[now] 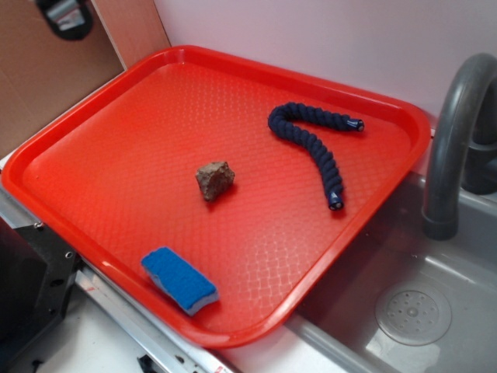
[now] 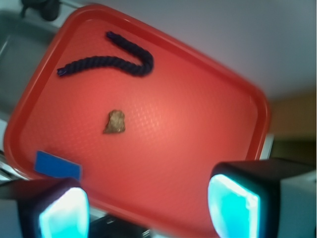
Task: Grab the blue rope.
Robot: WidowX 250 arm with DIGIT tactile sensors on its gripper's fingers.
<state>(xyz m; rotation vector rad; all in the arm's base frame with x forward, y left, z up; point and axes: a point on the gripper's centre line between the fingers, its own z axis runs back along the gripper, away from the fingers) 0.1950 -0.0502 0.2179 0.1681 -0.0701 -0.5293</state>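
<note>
The blue rope [image 1: 312, 138] is a thick navy twisted cord bent in a hook, lying in the far right part of the red tray [image 1: 93, 132]. In the wrist view the blue rope [image 2: 111, 62] lies at the upper left of the tray [image 2: 208, 124], far from my gripper [image 2: 148, 206]. My gripper is open, its two cyan-padded fingers [image 2: 233, 206] wide apart with nothing between them, high over the tray's near edge. In the exterior view only a bit of the arm [image 1: 66, 17] shows at the top left corner.
A brown rock [image 1: 215, 179] sits mid-tray. A bright blue sponge [image 1: 179, 280] lies near the tray's front edge. A grey sink [image 1: 411, 311] with a curved tap [image 1: 454, 132] lies right of the tray. A brown board [image 1: 54, 78] stands behind at the left.
</note>
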